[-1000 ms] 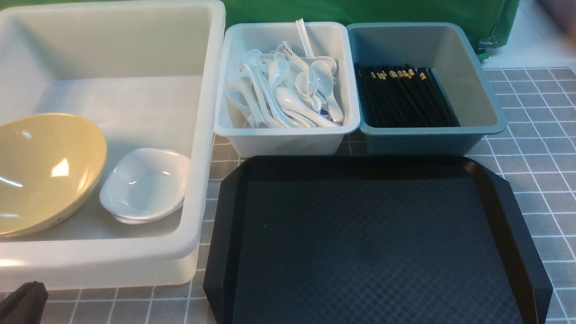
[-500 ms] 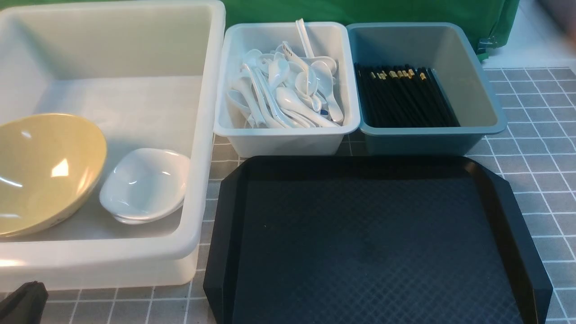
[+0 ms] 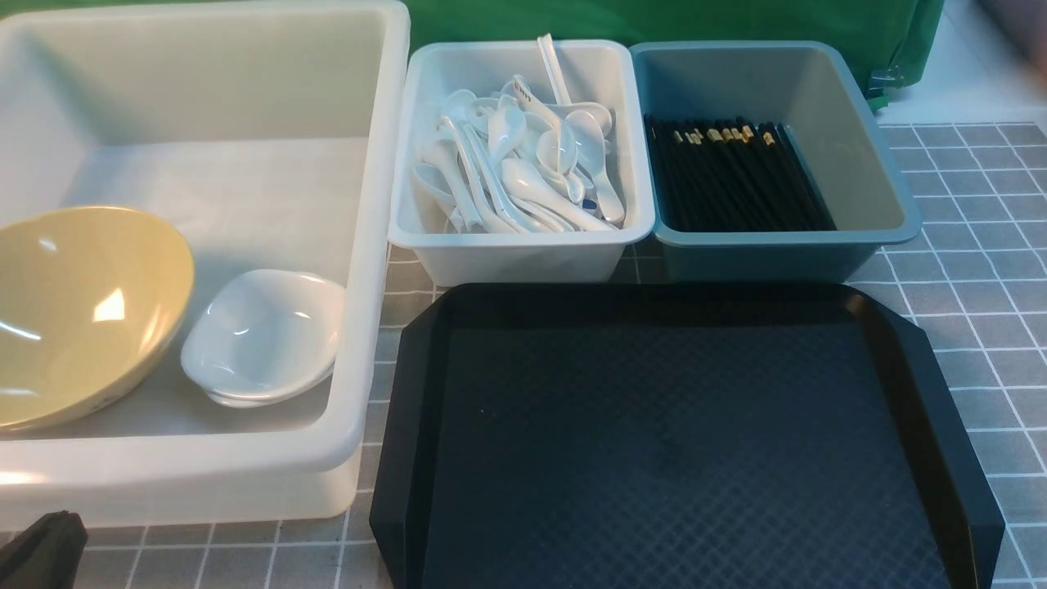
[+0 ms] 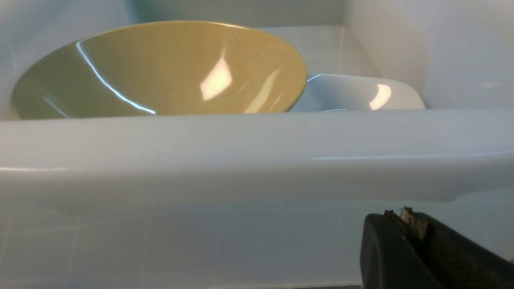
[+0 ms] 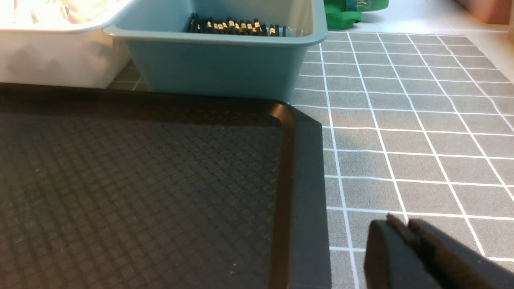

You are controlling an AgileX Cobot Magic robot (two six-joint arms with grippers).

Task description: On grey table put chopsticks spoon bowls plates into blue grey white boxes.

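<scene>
Front view. The large white tub [image 3: 372, 245] stands on the grey table [image 3: 965, 311] at the 9 o'clock side. Inside it the yellow bowl [image 3: 82, 311] lies tilted at the near left, with two stacked white plates [image 3: 262, 335] just beside it at its 3 o'clock. The pale grey-white box [image 3: 523, 249] at 12 o'clock holds a heap of white spoons [image 3: 523, 164]. The blue-grey box [image 3: 785, 254], touching it at 3 o'clock, holds a row of black chopsticks [image 3: 736, 176]. The black tray [image 3: 679, 442] lies bare in front of both small boxes. The left gripper's dark fingers show at 7 o'clock; the right gripper's fingers are not visible here.

Left wrist view. The left gripper [image 4: 405, 233] sits low outside the tub's near wall, fingers pressed together on nothing. Bowl and plates lie beyond the rim, well apart from the fingers.

Right wrist view. The right gripper [image 5: 405, 241] hovers above the table just beside the tray's right edge, fingers all but together, gripping nothing. The chopsticks lie in the blue-grey box, well apart from the fingers.
</scene>
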